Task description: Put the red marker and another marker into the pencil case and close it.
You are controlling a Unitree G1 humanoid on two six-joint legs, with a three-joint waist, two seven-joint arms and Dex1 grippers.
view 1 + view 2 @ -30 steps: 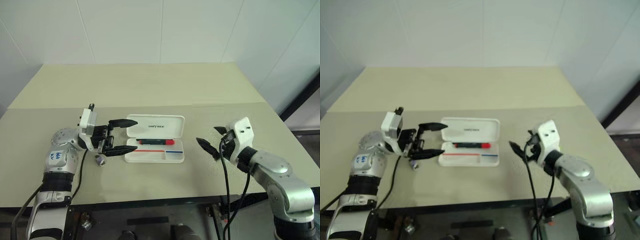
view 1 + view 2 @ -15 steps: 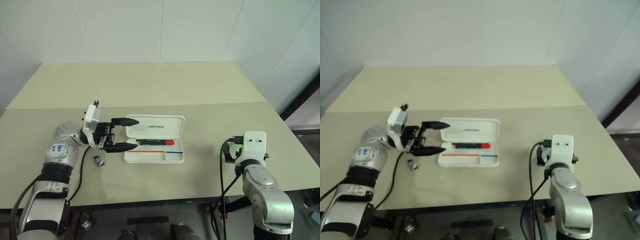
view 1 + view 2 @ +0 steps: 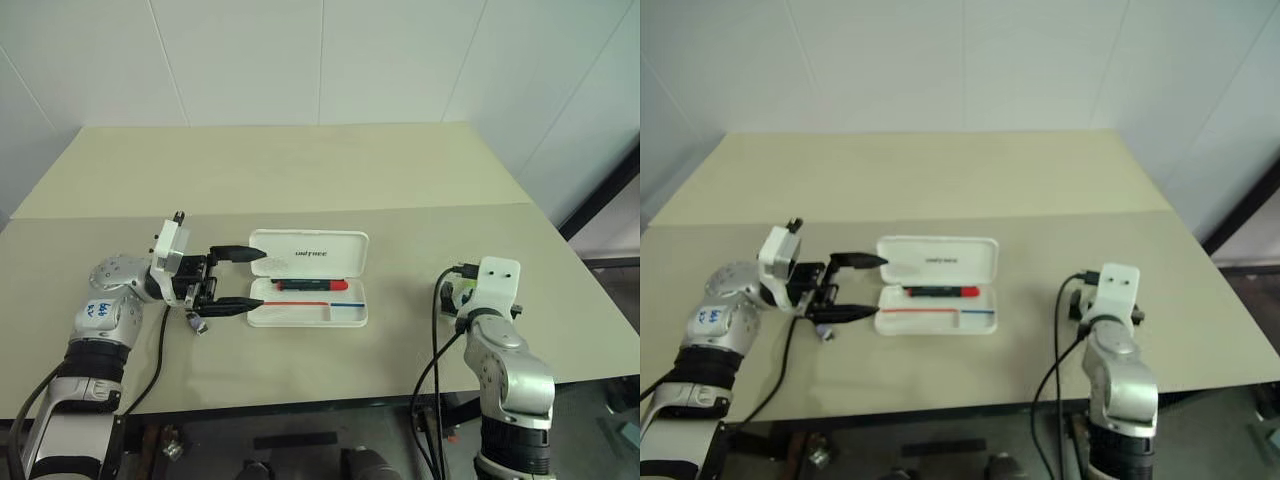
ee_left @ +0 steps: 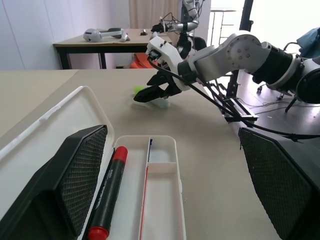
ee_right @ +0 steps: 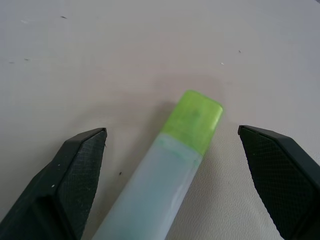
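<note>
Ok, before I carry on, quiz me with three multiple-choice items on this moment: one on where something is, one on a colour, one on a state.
1. Where is the red marker?
A. Inside the pencil case
B. On the table beside the case
C. In the left gripper

2. What colour is the cap end of the highlighter between the right gripper fingers?
A. Red
B. Light green
C. Blue

3. How does the pencil case stand?
A. Lid shut
B. Lid open
C. Flipped upside down

Answers:
1. A: the left wrist view shows it lying in the case's tray.
2. B: the right wrist view shows a light green cap on a whitish body.
3. B: the lid is laid back, with the tray and its red-and-blue stripe exposed.
</note>
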